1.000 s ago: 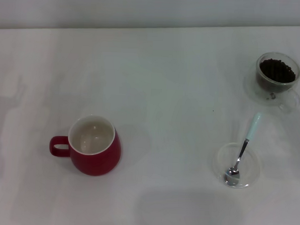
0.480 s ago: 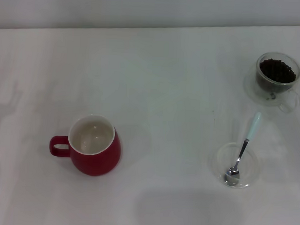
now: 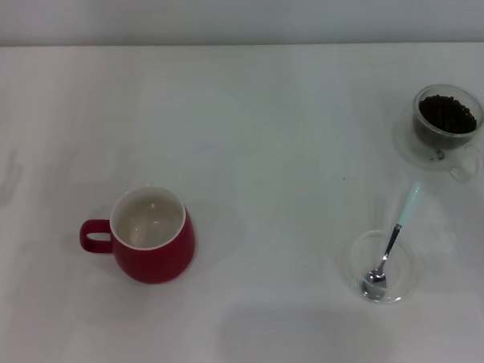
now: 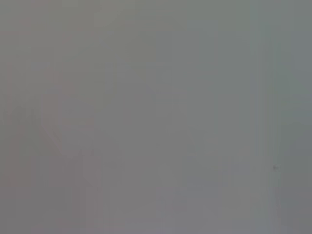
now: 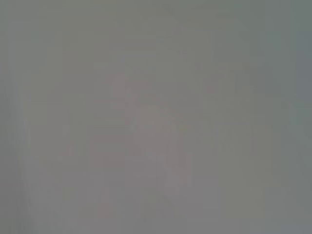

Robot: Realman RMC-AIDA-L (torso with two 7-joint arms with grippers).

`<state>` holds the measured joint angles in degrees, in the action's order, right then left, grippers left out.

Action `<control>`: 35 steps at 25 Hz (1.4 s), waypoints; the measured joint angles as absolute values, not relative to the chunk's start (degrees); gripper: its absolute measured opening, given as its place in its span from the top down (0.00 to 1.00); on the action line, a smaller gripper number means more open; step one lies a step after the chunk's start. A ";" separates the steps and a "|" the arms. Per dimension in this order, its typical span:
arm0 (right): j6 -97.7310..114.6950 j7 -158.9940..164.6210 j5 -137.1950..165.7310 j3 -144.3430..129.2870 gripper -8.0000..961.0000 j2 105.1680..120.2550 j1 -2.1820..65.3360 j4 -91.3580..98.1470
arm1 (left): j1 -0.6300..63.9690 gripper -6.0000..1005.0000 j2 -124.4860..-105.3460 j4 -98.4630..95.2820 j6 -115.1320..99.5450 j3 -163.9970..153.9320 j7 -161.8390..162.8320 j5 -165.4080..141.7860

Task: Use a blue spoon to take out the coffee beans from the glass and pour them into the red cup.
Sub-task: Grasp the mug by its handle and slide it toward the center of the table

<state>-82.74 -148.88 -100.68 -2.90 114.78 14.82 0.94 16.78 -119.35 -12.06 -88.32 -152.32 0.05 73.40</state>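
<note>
Opening step: neither tool is in view, both are open. Blue spoon point(image 3: 391, 240) rests in a clear dish point(image 3: 406, 287), near the glass point(image 3: 447, 126); red cup point(image 3: 152, 234) well apart. Next: grasp the handle.

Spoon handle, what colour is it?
Pale light blue; the spoon shows best in the head view.

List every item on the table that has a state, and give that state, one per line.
red cup: upright, empty, handle toward the robot's left.
glass: upright, holding coffee beans.
blue spoon: untouched, bowl resting in the clear dish, handle leaning over its rim.
Claws: neither is in view.
</note>
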 joint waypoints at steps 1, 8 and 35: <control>-83.01 -148.88 -100.68 -2.90 0.09 114.78 14.82 0.92 | 16.37 0.12 -119.35 -12.05 -88.65 -152.32 0.02 73.26; -83.44 -148.88 -100.67 -2.90 0.09 114.87 14.78 0.81 | 13.42 0.12 -119.30 -11.69 -90.66 -152.31 -0.15 71.15; -82.87 -148.89 -101.03 -2.49 0.09 114.71 14.41 3.81 | 0.96 0.12 -119.35 -10.31 -93.47 -153.55 -0.06 55.43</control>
